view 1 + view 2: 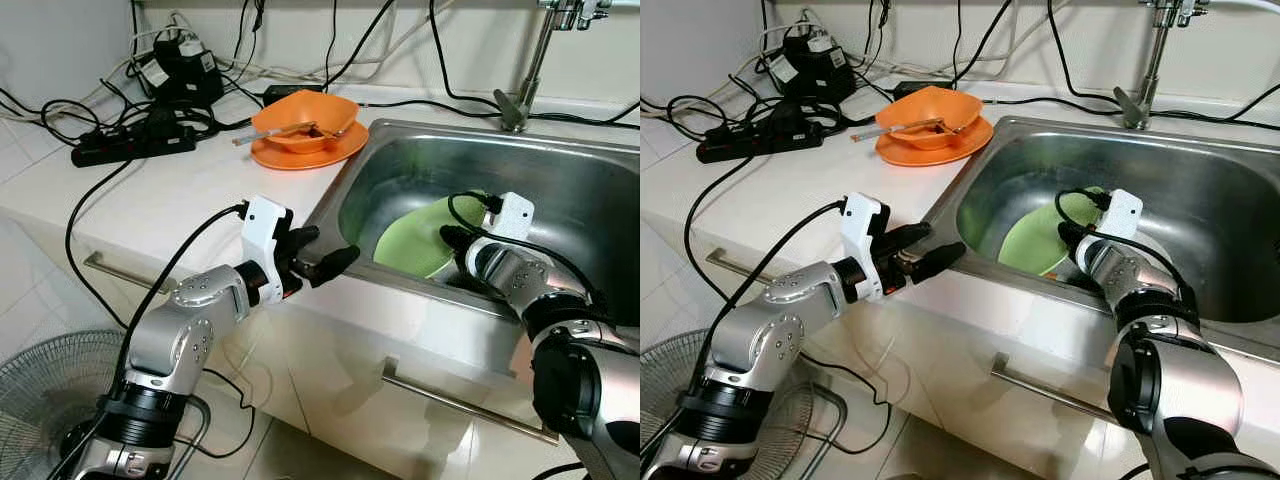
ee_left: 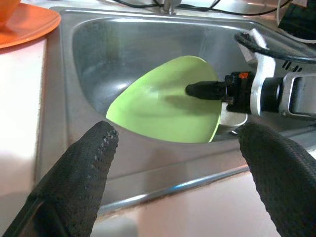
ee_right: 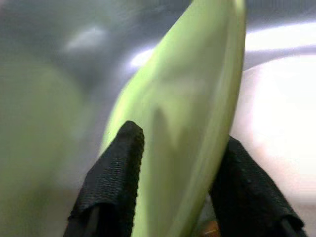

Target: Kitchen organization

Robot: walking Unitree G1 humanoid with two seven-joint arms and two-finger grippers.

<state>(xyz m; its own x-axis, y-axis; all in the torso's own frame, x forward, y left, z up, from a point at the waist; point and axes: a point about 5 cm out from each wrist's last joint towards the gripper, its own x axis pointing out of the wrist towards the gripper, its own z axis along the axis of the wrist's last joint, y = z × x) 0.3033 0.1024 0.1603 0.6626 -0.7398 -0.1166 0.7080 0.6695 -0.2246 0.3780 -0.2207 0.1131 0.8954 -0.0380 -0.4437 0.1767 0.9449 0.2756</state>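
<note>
Right wrist view: we log the right gripper point(image 3: 173, 182) with jaws open around the rim of the green plate point(image 3: 182, 113), one finger on each side. The plate stands tilted inside the steel sink point(image 1: 400, 150). We log the left gripper point(image 1: 322, 255) with jaws spread wide, holding nothing, above the sink's front edge. On the desk point(image 1: 180, 190): orange plate point(image 1: 300, 152) carrying an orange bowl point(image 1: 305, 115).

Black power strip point(image 1: 130, 147), cables point(image 1: 90, 215), floor fan point(image 1: 45, 385).
</note>
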